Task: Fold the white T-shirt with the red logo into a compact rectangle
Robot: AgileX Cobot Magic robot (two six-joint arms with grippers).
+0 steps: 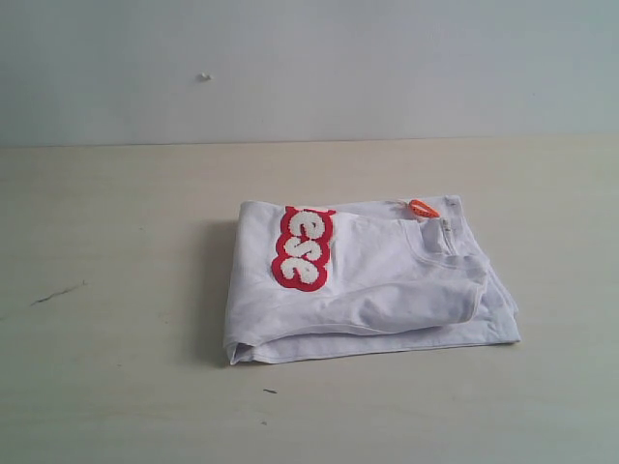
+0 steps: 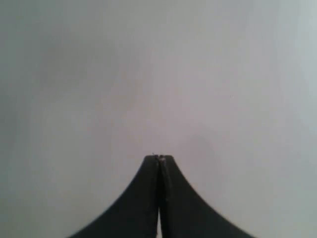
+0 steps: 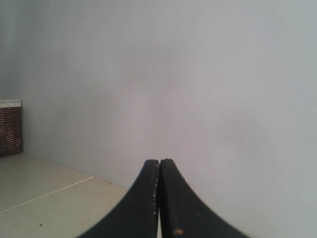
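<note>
A pale grey wall point(image 1: 309, 68) fills the back of the exterior view. Below it a beige surface point(image 1: 116, 367) runs across the whole width.

The T-shirt point(image 1: 387, 280) lies on that surface a little right of centre, in full view. It is folded into a thick, roughly rectangular packet of several layers, with its edges stacked along the near side.

The logo point(image 1: 303, 248) sits on the top layer towards the packet's left end. It is turned sideways, with fuzzy white letters in a thick red outline. Only "ese" can be read, because the rest runs over the far fold out of sight.

The ribbed collar point(image 1: 440, 246) curves across the right part. A small orange tag point(image 1: 423, 208) sits at the far edge just beside it, and any print on it is too small to read.

The left jaws are pressed tight together with nothing between them, facing blank wall. The right jaws are likewise closed and empty before the wall. In their view a brown wicker basket point(image 3: 10, 126) with a white rim stands at the edge, on a pale floor point(image 3: 44, 193).

A dark scuff point(image 1: 56, 293) marks the surface well left of the shirt. A tiny dark speck point(image 1: 269, 391) lies near its front edge, and a small pale spot point(image 1: 204, 76) shows on the wall.
</note>
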